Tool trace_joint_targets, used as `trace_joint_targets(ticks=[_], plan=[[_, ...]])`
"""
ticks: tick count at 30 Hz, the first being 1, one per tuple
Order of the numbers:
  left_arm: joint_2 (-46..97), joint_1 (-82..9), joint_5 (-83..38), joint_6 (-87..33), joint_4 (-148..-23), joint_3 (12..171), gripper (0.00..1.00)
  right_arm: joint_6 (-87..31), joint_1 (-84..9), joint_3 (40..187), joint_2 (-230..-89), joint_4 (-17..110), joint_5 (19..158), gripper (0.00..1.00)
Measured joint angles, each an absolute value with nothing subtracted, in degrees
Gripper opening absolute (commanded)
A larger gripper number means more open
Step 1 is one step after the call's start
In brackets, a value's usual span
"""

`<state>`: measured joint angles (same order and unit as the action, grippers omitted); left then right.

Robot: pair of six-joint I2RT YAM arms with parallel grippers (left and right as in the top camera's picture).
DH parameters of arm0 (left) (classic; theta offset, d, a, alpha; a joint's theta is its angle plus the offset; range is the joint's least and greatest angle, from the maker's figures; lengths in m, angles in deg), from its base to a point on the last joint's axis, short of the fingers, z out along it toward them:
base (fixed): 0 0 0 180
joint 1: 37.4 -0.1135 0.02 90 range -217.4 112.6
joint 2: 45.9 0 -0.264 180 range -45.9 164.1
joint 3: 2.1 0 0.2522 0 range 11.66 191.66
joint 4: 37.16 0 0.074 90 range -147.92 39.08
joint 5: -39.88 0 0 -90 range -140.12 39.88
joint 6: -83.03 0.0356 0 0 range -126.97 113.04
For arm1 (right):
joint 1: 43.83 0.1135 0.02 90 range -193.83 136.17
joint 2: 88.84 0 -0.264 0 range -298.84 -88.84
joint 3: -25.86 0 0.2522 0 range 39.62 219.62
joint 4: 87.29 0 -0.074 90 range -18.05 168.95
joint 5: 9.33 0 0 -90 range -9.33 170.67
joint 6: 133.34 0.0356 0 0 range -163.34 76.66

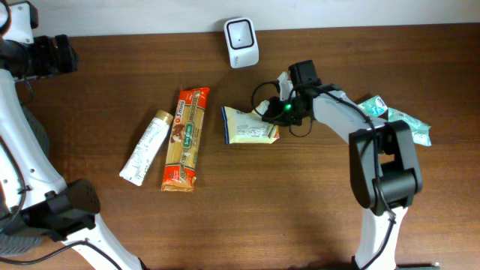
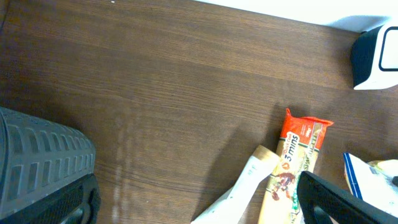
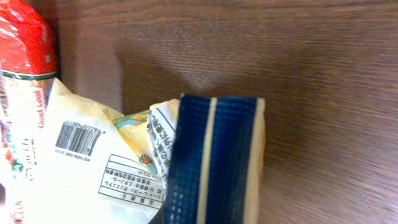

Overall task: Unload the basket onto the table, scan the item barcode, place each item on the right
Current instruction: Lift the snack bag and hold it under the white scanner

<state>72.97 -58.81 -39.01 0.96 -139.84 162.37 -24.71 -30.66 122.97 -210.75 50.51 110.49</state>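
**Cream plastic wet-wipes packet (image 3: 93, 168) at the right gripper, barcode not yet presented**

Closest to the right wrist camera you have the packet's dark-blue sealed edge, crumpled up towards the lens, with the printed barcode (image 3: 78, 138) face-up on the white back panel beside it. From overhead, the packet lies mid-table on the brown wooden table (image 1: 300, 210), below and just right of the white box-shaped barcode scanner (image 1: 241, 41) and well apart from it.

Right gripper (image 1: 274, 114): jaws together at the packet's right-hand edge. Left gripper (image 2: 193, 208): fingers spread wide, holding nothing, parked at the far left.

Step in hand, by my judgement: the pick-up. The scan itself is not begun. Your next move calls for lifting the packet, carrying it up to the scanner and turning the barcode panel to face the scanner window without creasing it.

Not confirmed:
- The right fingertips appear in neither view, so you cannot tell whether film is truly pinched between them.
- The packet's lower part is cut off in the wrist view.
- The scanner's window direction is unclear from above.

Also present: an orange plastic pasta packet (image 1: 186, 139) and a white squeeze tube (image 1: 146, 146) to the left, teal plastic pouches (image 1: 397, 120) to the right.
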Motion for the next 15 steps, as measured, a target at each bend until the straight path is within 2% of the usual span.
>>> trace_joint_targets(ticks=[3, 5, 9, 15], plan=[[73.0, -58.8, -39.0, 1.0, -139.9, 162.4, 0.99, -26.6, -32.3, 122.4, -204.6, 49.8, 110.2, 0.04], [73.0, -58.8, -39.0, 1.0, -139.8, 162.4, 0.99, -28.7, -32.2, 122.3, -193.9, 49.9, 107.3, 0.04], [73.0, -58.8, -39.0, 1.0, -139.8, 162.4, 0.99, -31.4, -26.8, 122.4, -179.4, 48.3, 96.8, 0.04], [73.0, -58.8, -39.0, 1.0, -139.8, 162.4, 0.99, -35.8, -20.2, 122.4, -176.6, 48.4, 82.6, 0.04]])
